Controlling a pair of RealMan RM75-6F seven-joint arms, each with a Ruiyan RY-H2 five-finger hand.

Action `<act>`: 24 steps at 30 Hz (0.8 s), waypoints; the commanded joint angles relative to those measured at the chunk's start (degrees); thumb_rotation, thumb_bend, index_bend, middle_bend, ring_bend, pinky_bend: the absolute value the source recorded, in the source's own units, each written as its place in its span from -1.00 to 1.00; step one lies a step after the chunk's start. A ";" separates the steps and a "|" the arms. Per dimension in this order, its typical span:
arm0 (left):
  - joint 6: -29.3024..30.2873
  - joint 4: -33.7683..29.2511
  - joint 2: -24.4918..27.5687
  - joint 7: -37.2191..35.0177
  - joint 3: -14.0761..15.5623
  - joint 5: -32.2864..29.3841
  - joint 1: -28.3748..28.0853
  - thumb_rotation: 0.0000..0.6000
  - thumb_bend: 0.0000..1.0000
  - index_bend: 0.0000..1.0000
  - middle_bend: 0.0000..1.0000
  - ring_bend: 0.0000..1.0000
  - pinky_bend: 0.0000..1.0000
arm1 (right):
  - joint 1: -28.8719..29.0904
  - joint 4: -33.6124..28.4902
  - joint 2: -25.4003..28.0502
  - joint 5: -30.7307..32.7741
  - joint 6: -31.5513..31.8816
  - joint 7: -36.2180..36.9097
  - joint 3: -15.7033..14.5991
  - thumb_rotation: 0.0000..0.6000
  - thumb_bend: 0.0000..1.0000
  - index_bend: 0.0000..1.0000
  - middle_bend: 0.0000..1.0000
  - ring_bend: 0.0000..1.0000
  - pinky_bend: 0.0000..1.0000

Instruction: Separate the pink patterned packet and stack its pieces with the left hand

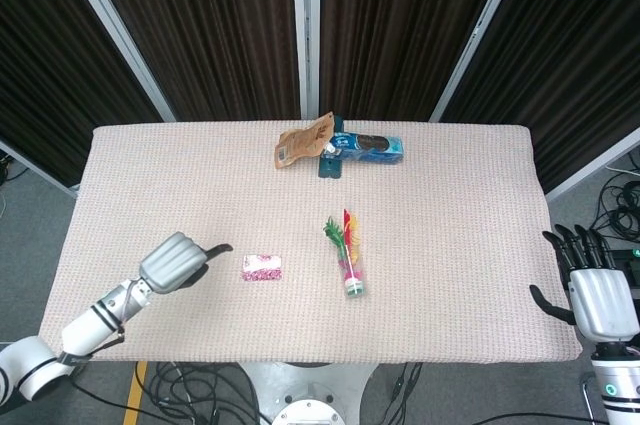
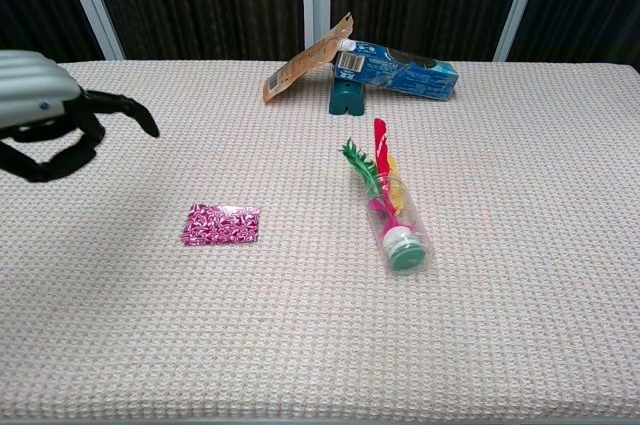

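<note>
The left hand (image 1: pixel 178 261) hovers over the woven table mat (image 1: pixel 150 175), its fingers apart and loosely curved with nothing between them; the chest view shows its dark fingertips (image 2: pixel 140 123) reaching out above the cloth, clear of every object. Just beside those fingertips, toward the middle of the table, lies the pink patterned packet (image 1: pixel 263 267), flat on the mat and not touched by the hand; in the chest view it sits below and inward of the hand (image 2: pixel 45 110), as a small rectangle with a swirled pink and white print (image 2: pixel 221 224). Further out past the packet lies a clear tube (image 1: pixel 351 270) on its side, its green cap (image 2: pixel 406 253) toward the robot and red, green and yellow feathers (image 2: pixel 372 160) sticking out of the far end. Well beyond the hand, near the far edge of the table, a brown paper pouch (image 1: pixel 303 141) leans against a blue carton (image 1: pixel 368 148), with a dark green stand (image 2: pixel 347 97) below where they meet. The right hand (image 1: pixel 595 297) hangs off the opposite edge of the table, well apart from everything, fingers spread and holding nothing.
</note>
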 commanded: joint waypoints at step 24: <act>-22.81 5.95 -15.29 13.22 -1.29 -18.08 -12.36 1.00 0.23 -0.54 0.68 0.76 0.85 | -0.22 0.03 0.69 1.46 -0.79 0.41 -0.13 0.70 -0.60 -0.74 -0.82 -1.00 -1.00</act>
